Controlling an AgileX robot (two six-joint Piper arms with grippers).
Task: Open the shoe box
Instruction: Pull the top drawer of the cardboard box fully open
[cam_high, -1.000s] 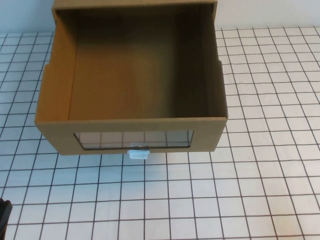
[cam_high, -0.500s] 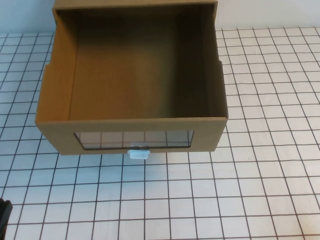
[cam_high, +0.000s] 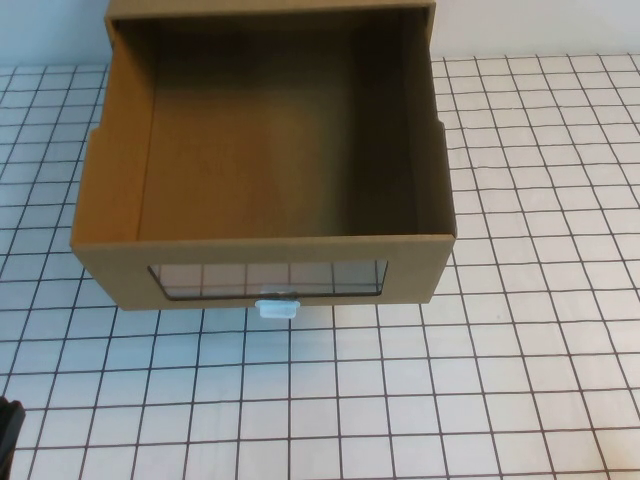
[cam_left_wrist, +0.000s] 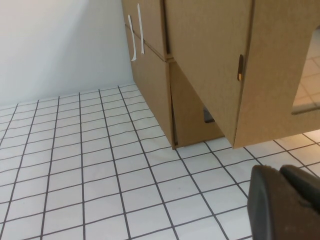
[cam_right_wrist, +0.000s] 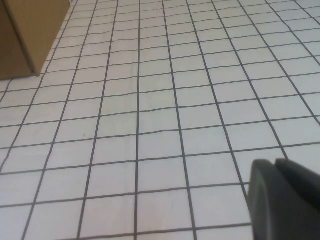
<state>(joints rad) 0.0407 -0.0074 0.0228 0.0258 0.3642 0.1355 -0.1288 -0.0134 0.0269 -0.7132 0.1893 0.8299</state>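
The brown cardboard shoe box (cam_high: 100, 200) stands at the far middle of the table. Its drawer is pulled out toward me, showing a bare inside. The drawer's front wall has a clear window (cam_high: 268, 277) and a small white handle (cam_high: 277, 307). My left gripper (cam_high: 8, 425) sits at the near left corner of the table; in the left wrist view this left gripper (cam_left_wrist: 279, 171) is shut on nothing, beside the box (cam_left_wrist: 210, 60). Over bare tiles right of the box corner (cam_right_wrist: 30, 30), my right gripper (cam_right_wrist: 275, 163) is shut and empty; the high view does not show it.
The table (cam_high: 520, 300) is white with a black grid. A pale wall (cam_left_wrist: 60, 45) rises behind the box. Two white tape strips (cam_left_wrist: 136, 35) stick to the box's side. Open tabletop lies in front of the box and on both sides of it.
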